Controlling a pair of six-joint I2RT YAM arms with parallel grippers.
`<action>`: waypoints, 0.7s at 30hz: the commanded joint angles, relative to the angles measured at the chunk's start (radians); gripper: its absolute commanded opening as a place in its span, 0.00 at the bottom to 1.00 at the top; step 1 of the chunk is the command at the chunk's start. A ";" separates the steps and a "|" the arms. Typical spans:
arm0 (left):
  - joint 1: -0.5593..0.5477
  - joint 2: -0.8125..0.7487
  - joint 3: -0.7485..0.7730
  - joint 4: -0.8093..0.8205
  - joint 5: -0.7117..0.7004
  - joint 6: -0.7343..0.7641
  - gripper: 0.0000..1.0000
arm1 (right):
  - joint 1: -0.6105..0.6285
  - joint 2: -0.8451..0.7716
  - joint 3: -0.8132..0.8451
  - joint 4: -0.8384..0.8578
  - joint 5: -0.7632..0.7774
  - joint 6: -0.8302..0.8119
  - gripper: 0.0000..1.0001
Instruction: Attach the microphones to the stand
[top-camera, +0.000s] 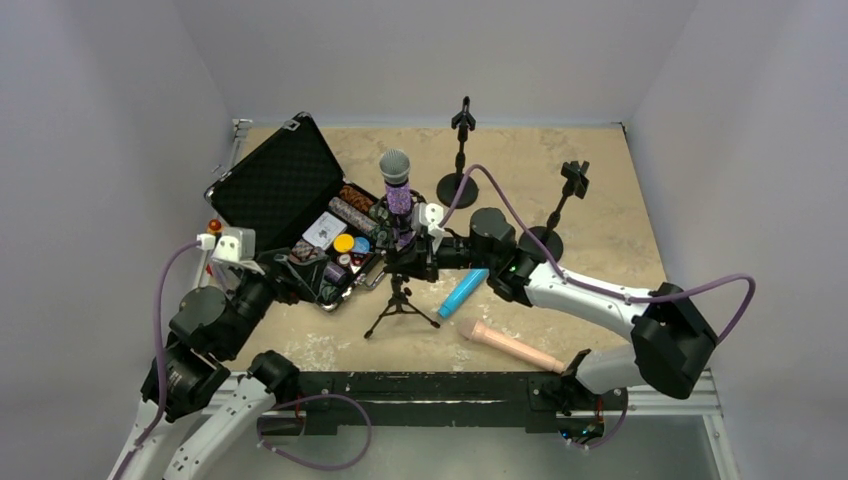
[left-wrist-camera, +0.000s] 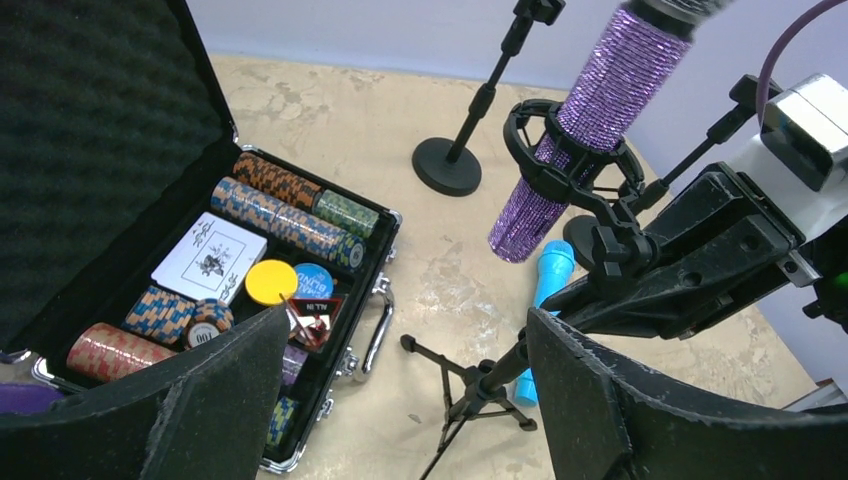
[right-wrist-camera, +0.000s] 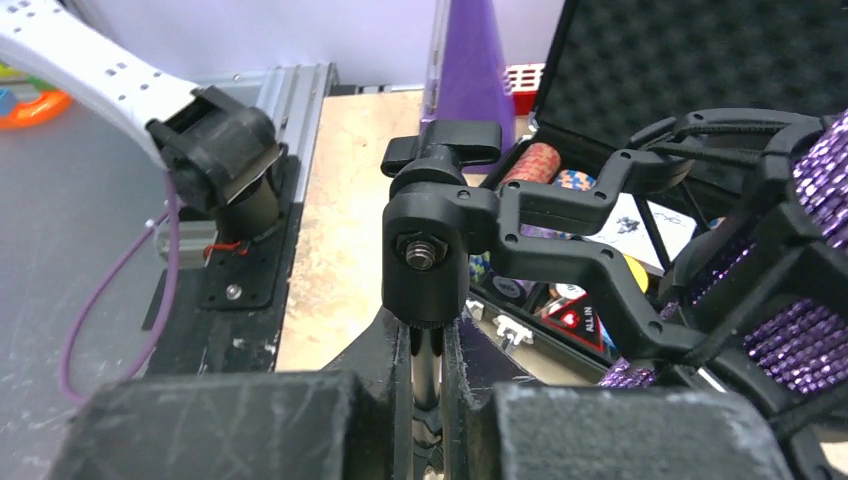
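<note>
Purple microphone (left-wrist-camera: 590, 130) sits in the tripod stand (top-camera: 400, 300) cradle, looks rigid and top-heavy, probably best gripped mid-barrel; right gripper (right-wrist-camera: 428, 385) is clamped on the stand's pole, left gripper (left-wrist-camera: 410, 385) is spread wide and empty; blue microphone (top-camera: 462, 292) and pink microphone (top-camera: 515, 346) lie on the table (top-camera: 600, 200).

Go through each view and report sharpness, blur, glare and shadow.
Top external: evenly lit, sharp throughout, only faint shadows on the table. Left wrist: its own fingers are dark and soft-edged up close; the purple microphone glitters with small highlights. Right wrist: fingers blurred at the bottom edge, the stand they grip crisp.
</note>
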 joint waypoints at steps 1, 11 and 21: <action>0.002 -0.028 0.017 -0.023 -0.009 -0.009 0.91 | 0.002 -0.044 0.159 -0.193 -0.118 -0.086 0.00; 0.002 -0.054 0.134 -0.100 0.019 0.028 0.90 | -0.042 -0.046 0.851 -0.912 -0.344 -0.218 0.00; 0.001 -0.037 0.127 -0.081 0.101 0.044 0.91 | -0.451 0.022 1.492 -1.341 -0.490 -0.385 0.00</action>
